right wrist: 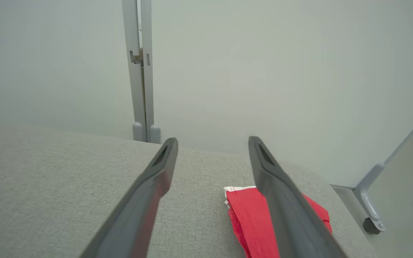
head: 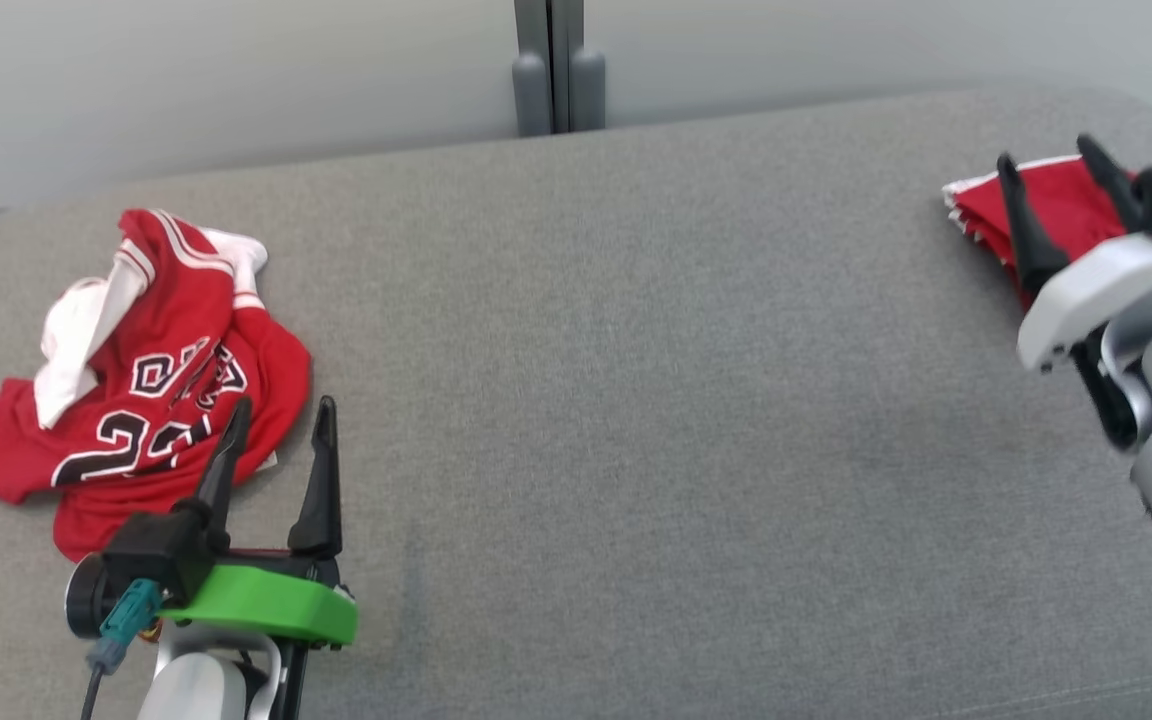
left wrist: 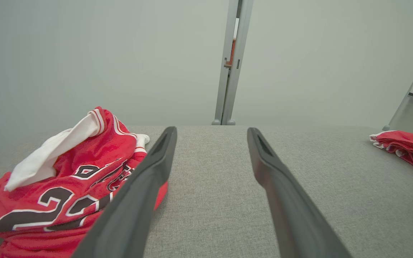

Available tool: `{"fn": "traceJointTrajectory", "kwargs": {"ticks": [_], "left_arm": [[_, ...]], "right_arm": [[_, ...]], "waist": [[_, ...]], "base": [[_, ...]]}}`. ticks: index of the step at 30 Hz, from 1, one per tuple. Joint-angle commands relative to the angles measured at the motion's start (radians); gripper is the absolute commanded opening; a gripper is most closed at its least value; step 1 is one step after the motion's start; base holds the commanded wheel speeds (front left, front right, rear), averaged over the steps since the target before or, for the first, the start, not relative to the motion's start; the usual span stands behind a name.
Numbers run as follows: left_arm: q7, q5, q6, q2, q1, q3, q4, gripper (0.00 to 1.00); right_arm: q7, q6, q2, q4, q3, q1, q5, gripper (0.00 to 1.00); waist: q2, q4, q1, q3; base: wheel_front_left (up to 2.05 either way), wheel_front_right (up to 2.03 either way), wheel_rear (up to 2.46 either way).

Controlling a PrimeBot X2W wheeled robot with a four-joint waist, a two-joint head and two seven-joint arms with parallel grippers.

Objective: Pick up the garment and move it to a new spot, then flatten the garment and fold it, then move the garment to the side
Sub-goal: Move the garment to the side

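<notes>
Grey woven fabric [head: 636, 400] covers the whole work surface, and two red pieces lie on it well apart. From my head, the crumpled jersey [head: 136, 380] sits at the left of the frame and the folded garment [head: 1071, 210] at the upper right, near the rounded corner.

My left gripper [head: 283, 405] rises from the lower left, fingers spread wide and holding nothing. One fingertip overlaps the jersey's lower right edge; it is held clear above the cloth. My right gripper [head: 1046, 150] is spread just as wide and empty, its fingers crossing in front of the folded garment.

The head view alone gives most of the jersey's outline. Its long axis runs from the top of the frame down and slightly leftwards, the striped trim at the top, white inner cloth turned out at upper left, and black numerals climbing to the right.

My left wrist view shows the heap [left wrist: 84, 161] standing up in folds at lower left beside my left gripper [left wrist: 210, 129], the folded garment [left wrist: 407, 148] small at the right edge, and a grey post [left wrist: 233, 61] behind.

My right wrist view has the folded garment [right wrist: 249, 215] partly behind one finger of my right gripper [right wrist: 212, 139], its white-trimmed end uppermost and its length running towards the bottom edge.
</notes>
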Motion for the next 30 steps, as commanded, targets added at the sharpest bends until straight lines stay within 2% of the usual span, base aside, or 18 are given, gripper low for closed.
{"fn": "traceJointTrajectory", "kwargs": {"ticks": [1,16,25,30], "left_arm": [[0.0,0.011,0.005,-0.005,0.024,0.013,0.004,1.0],[0.0,0.043,0.02,-0.023,0.101,0.129,0.005,1.0],[0.0,0.075,0.011,-0.035,0.112,0.15,0.011,1.0],[0.0,0.084,0.007,-0.039,0.12,0.15,0.008,1.0]], "right_arm": [[-0.003,-0.002,0.005,-0.031,-0.017,0.054,0.013,1.0],[-0.003,-0.002,0.146,-0.41,-0.252,0.516,-0.03,1.0],[-0.003,-0.002,0.236,-0.536,-0.329,0.647,-0.108,1.0],[-0.003,-0.002,0.25,-0.553,-0.33,0.664,-0.129,1.0]], "waist": [[0.0,-0.001,0.0,-0.088],[0.0,0.012,0.0,-0.127],[0.0,0.014,0.0,-0.127],[0.0,0.01,0.0,-0.126]], "base": [[0.0,0.0,0.0],[0.0,0.0,0.0],[0.0,0.0,0.0],[0.0,0.0,0.0]]}}
